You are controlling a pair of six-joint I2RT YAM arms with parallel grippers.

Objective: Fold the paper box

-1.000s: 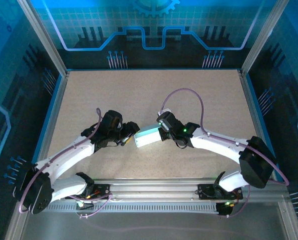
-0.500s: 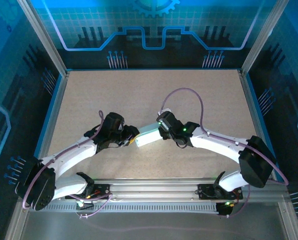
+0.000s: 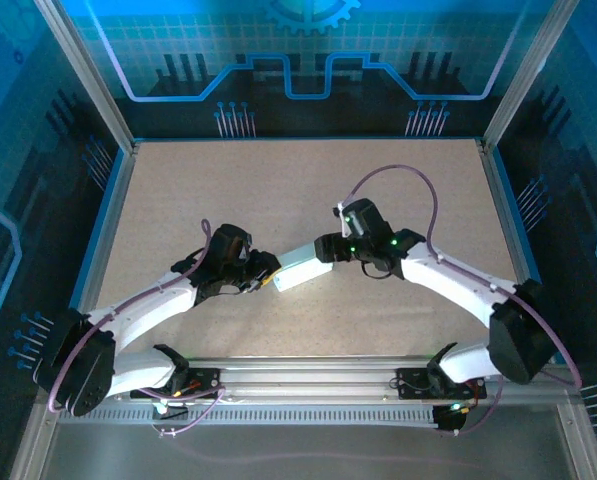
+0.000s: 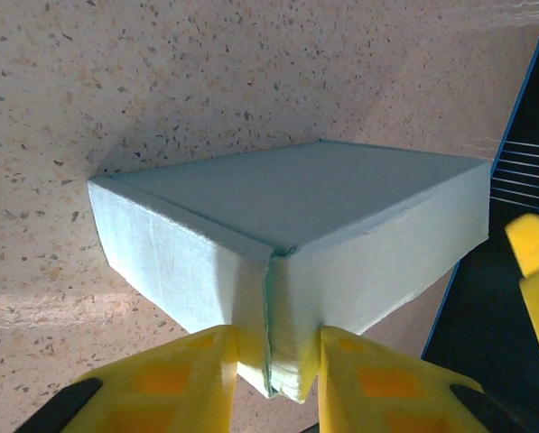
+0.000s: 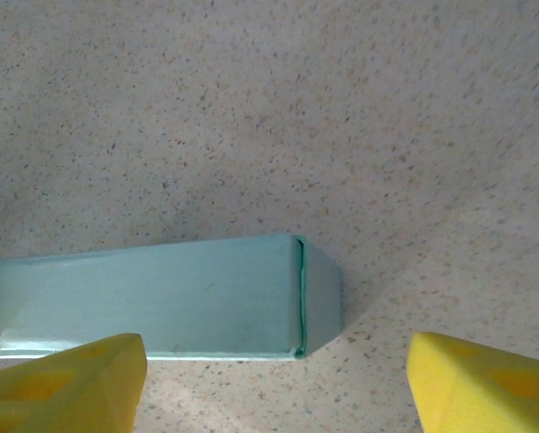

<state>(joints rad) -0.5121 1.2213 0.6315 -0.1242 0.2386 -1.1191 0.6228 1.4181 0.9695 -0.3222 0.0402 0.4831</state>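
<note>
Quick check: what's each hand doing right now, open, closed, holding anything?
Left hand: closed on a corner of the paper box.
Right hand: open, fingers wide apart, gripping nothing.

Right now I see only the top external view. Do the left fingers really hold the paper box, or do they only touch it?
Observer: They hold it. In the left wrist view the left fingers are shut on one corner of the paper box, one finger on each side of the corner seam.
Operator: Are the right fingers closed on the other end?
Observer: No. In the right wrist view the right fingers stand wide apart, with the end of the box in the gap ahead of them.
Operator: Does any flap stand open?
Observer: On the faces the wrist views show, none does. The box looks closed there.
</note>
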